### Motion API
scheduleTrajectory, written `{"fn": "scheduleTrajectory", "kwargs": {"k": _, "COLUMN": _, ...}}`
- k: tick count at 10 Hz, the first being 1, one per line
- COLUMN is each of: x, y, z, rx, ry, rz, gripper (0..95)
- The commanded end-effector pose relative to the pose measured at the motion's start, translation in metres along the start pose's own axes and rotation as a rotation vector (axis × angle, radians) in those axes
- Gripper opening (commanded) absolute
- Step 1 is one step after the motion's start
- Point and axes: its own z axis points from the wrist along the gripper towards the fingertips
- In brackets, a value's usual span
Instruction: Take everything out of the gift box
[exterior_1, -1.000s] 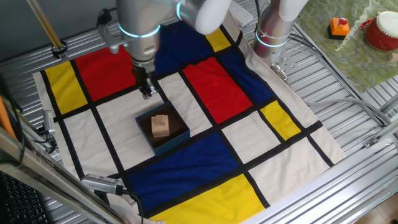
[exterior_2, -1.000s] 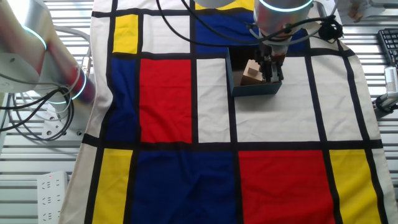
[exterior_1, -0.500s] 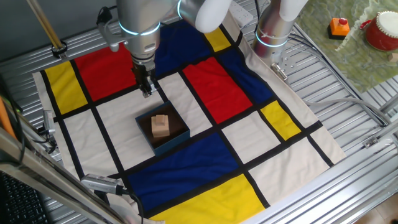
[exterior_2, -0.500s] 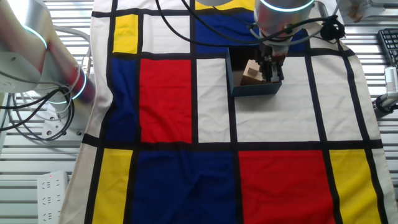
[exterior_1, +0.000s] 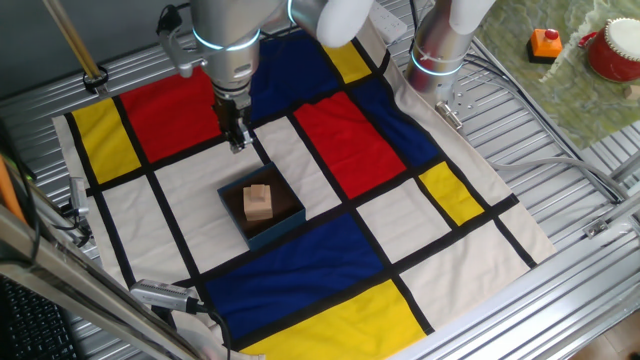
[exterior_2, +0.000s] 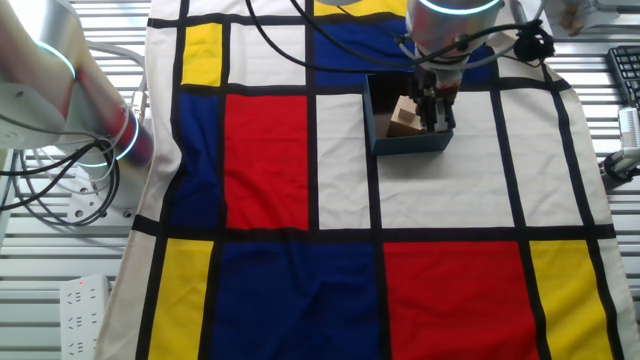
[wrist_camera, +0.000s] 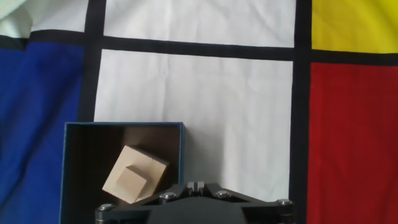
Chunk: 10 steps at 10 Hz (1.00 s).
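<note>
Gripper (exterior_1: 237, 143) pinched shut, holding nothing, hovering just beyond the gift box (exterior_1: 262, 208); wooden block (exterior_1: 259, 202) sits inside it.

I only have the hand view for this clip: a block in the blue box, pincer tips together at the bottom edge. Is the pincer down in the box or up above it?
Observer: Above it. One fixed view shows the pincer hanging clear of the gift box, holding nothing.
Operator: Anything in the box besides the block?
Observer: No. The fixed views show only the wooden block on its brown floor.
Operator: Other items nearby?
Observer: An orange toy sits off the patterned cloth, far from the box.
</note>
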Motion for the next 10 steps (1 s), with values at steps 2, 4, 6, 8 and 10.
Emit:
{"fn": "scheduleTrajectory", "kwargs": {"k": 2, "x": -0.0002, "y": -0.0001, "z": 0.0003, "rx": 0.024, "ry": -0.004, "rz": -0.03, "gripper": 0.0}}
{"fn": "scheduleTrajectory", "kwargs": {"k": 4, "x": -0.0002, "y": -0.0001, "z": 0.0003, "rx": 0.014, "ry": -0.025, "rz": -0.048, "gripper": 0.0}}
{"fn": "scheduleTrajectory", "kwargs": {"k": 6, "x": -0.0002, "y": -0.0001, "z": 0.0003, "rx": 0.003, "ry": -0.015, "rz": -0.027, "gripper": 0.0}}
{"fn": "scheduleTrajectory", "kwargs": {"k": 8, "x": -0.0002, "y": -0.0001, "z": 0.0003, "rx": 0.005, "ry": -0.008, "rz": -0.022, "gripper": 0.0}}
{"fn": "scheduleTrajectory", "kwargs": {"k": 10, "x": -0.0002, "y": -0.0001, "z": 0.0003, "rx": -0.005, "ry": 0.016, "rz": -0.035, "gripper": 0.0}}
